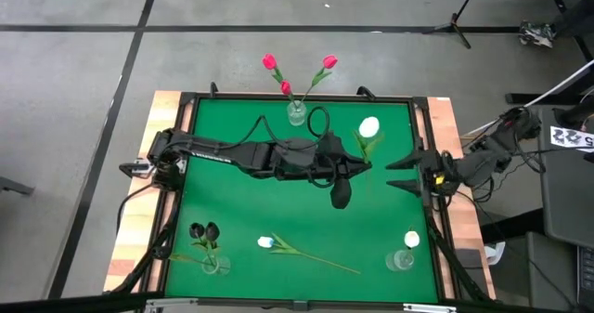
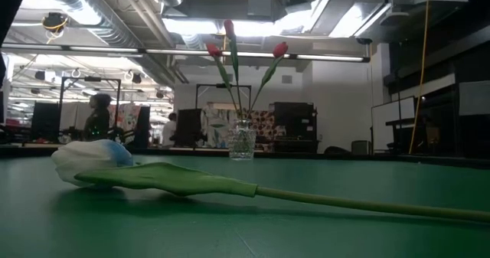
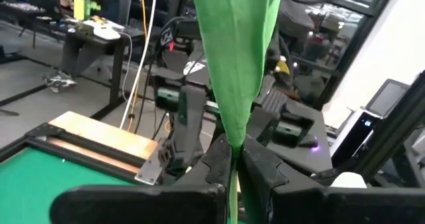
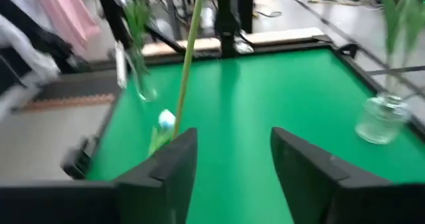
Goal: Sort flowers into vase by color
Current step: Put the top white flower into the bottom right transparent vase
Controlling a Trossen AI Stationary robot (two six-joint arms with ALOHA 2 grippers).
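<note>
White tulip (image 3: 236, 58) stem clamped between left jaws, right jaws apart, clear of it

A white tulip (image 2: 96, 160) lies on my green table (image 2: 245, 227), stem (image 2: 367, 204) trailing away. Behind it stands a glass vase (image 2: 242, 143) holding three red tulips (image 2: 280, 50).

A grey concrete floor (image 1: 83, 62), crossed by dark lines, is seen around the table, and a black stand's feet (image 1: 455, 20) are set on it beyond the far edge. Overhead, bright strip lights (image 2: 253, 53) and silver ducts (image 2: 84, 17) are hung from an open ceiling. Past the fingers, a desk (image 3: 99, 34) with what may be a seated person (image 3: 99, 1) is shown.
</note>
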